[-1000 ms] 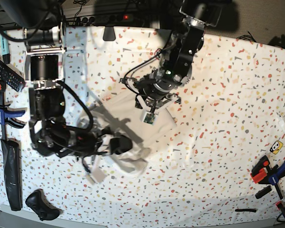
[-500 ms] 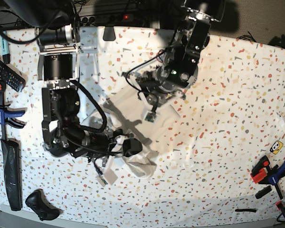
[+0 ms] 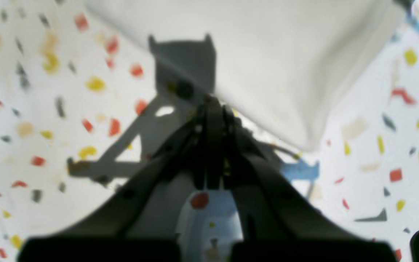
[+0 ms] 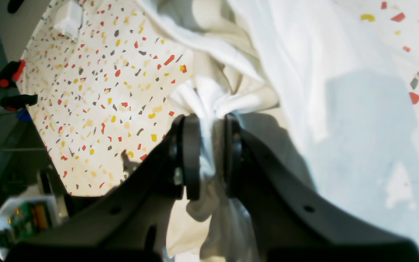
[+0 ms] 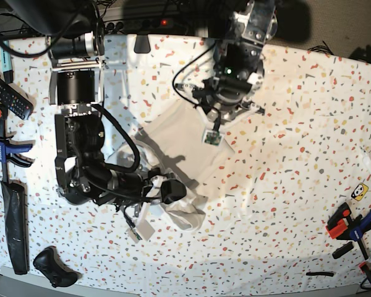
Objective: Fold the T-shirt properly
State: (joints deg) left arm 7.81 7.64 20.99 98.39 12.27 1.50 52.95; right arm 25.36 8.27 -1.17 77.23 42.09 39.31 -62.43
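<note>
The white T-shirt (image 5: pixel 173 139) lies bunched and partly spread in the middle of the speckled table (image 5: pixel 284 167). My right gripper (image 5: pixel 176 190) is at the shirt's near edge, on the base view's left. In the right wrist view the right gripper (image 4: pixel 209 123) is shut on a twisted bunch of the T-shirt (image 4: pixel 304 72). My left gripper (image 5: pixel 215 124) is over the shirt's far right part. In the left wrist view the left gripper (image 3: pixel 213 103) is shut, its tips at the edge of the T-shirt (image 3: pixel 286 54), which stretches away from them.
A remote control (image 5: pixel 9 93) and a blue-and-red clamp (image 5: pixel 0 148) lie at the left edge. A black controller (image 5: pixel 52 266) is at the front left. More clamps (image 5: pixel 349 226) and a yellow sticker (image 5: pixel 358 192) are at the right front.
The left arm has moved back and to the right, and the shirt's far part spreads wider. The right arm shifted right, carrying the bunched fabric with it.
</note>
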